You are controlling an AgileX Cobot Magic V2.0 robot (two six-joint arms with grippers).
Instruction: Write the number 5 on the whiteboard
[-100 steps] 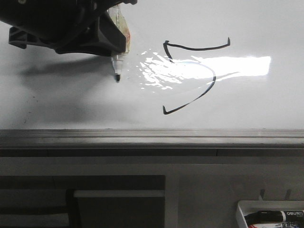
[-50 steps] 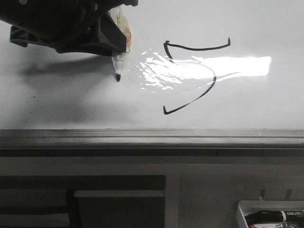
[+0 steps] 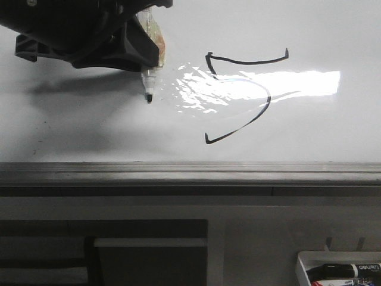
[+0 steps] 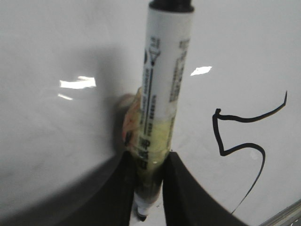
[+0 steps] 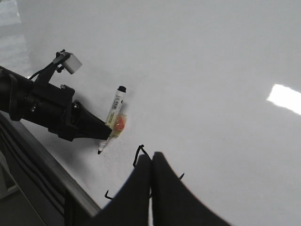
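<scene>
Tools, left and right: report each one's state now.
Left tool: closed on the marker.
Right tool: closed, holding nothing.

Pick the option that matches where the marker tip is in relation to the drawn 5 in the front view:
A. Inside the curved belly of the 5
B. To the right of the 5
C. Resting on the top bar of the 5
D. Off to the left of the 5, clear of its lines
D: the marker, clamped in the left gripper, has its black tip left of the number 5, with bare whiteboard between them.
</scene>
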